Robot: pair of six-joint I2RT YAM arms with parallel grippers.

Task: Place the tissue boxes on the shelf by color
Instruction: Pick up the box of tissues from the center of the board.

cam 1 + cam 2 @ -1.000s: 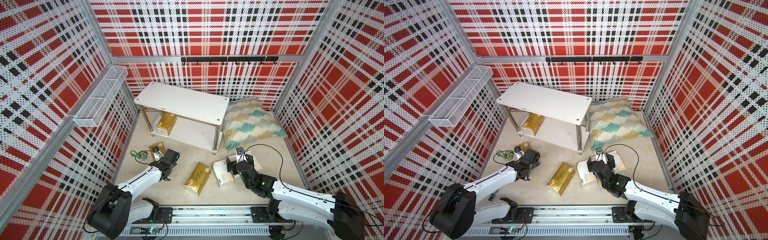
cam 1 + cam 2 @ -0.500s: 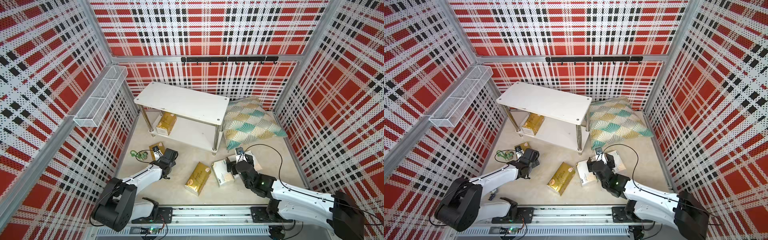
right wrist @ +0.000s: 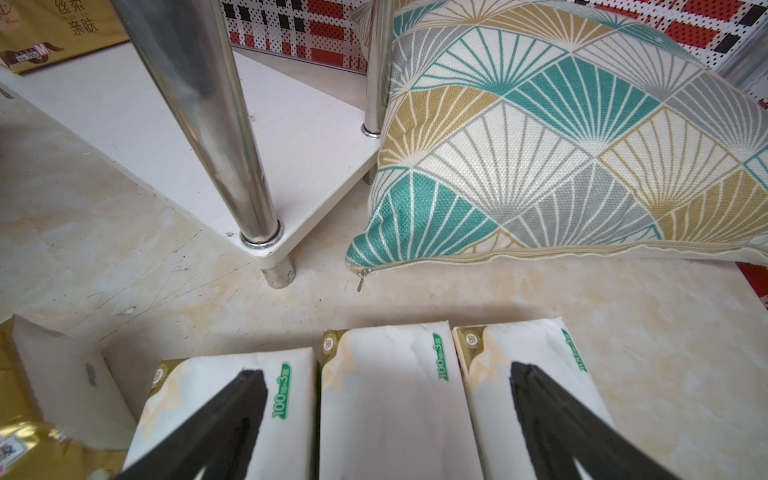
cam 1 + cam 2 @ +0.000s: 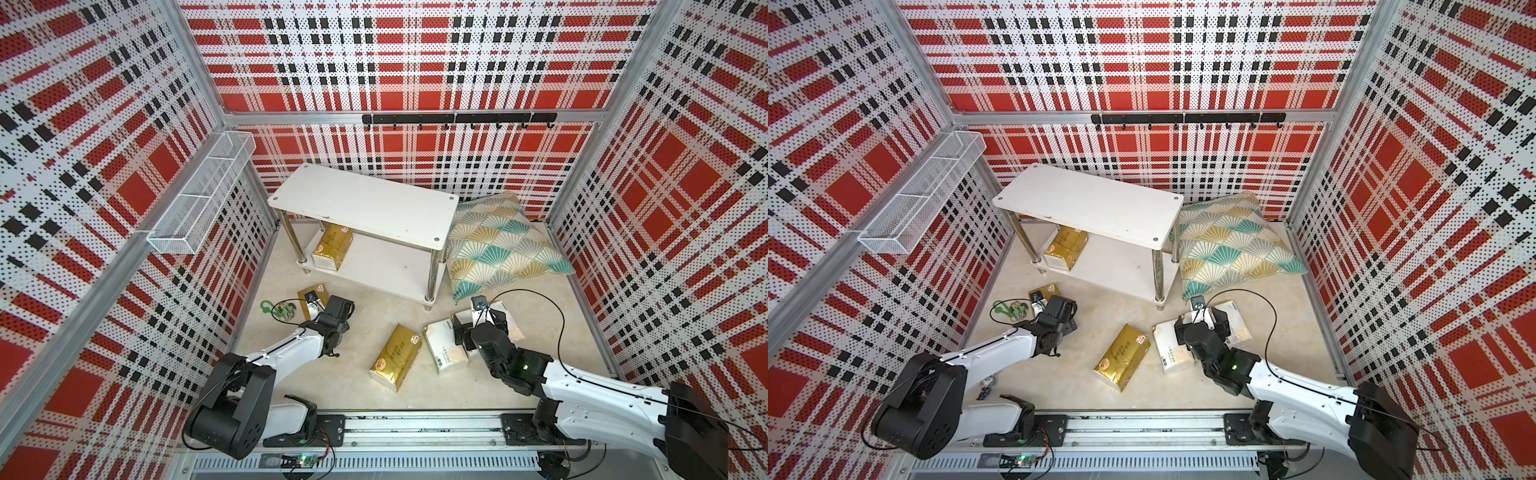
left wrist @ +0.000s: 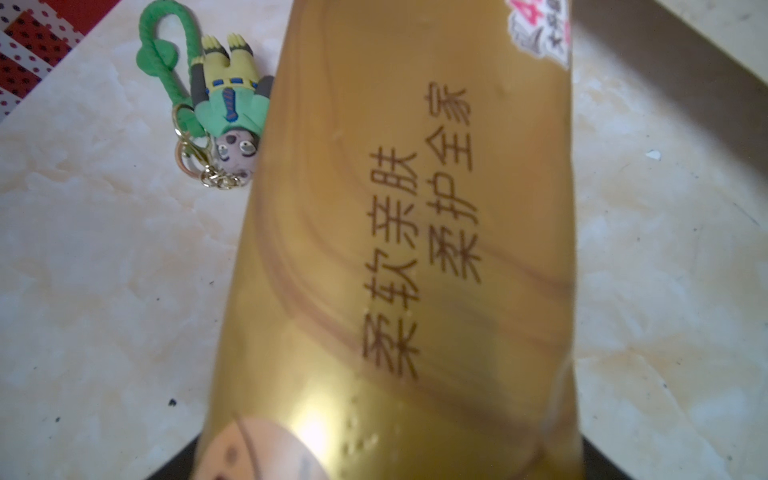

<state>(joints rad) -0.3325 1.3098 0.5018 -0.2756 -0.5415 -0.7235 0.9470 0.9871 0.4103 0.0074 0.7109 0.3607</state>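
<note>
Left hand (image 4: pixel 320 305) at gold pack (image 5: pixel 395 249), grip unclear. Right hand (image 3: pixel 384 372) wide over middle white pack (image 3: pixel 395 419). Three gold, three white.

The low two-tier white-board shelf with chrome legs (image 4: pixel 365 203) stands at the back middle of the tabletop (image 4: pixel 365 316). One shiny gold tissue pack (image 4: pixel 332 247) lies on its lower board, at the left end. The fan-patterned fabric pillow (image 4: pixel 498 249) lies just right of the shelf, against the back wall. In front of the shelf's left end lies a second gold pack (image 4: pixel 320 289), with a rubber figure keychain on a cord (image 4: pixel 282 309) just to its left. A third gold pack (image 4: pixel 397 357) lies front centre. Just right of it, three white soft tissue packs (image 3: pixel 386 395) lie side by side, in front of the pillow. A white wire mesh basket (image 4: pixel 199 199) hangs on the left wall.
</note>
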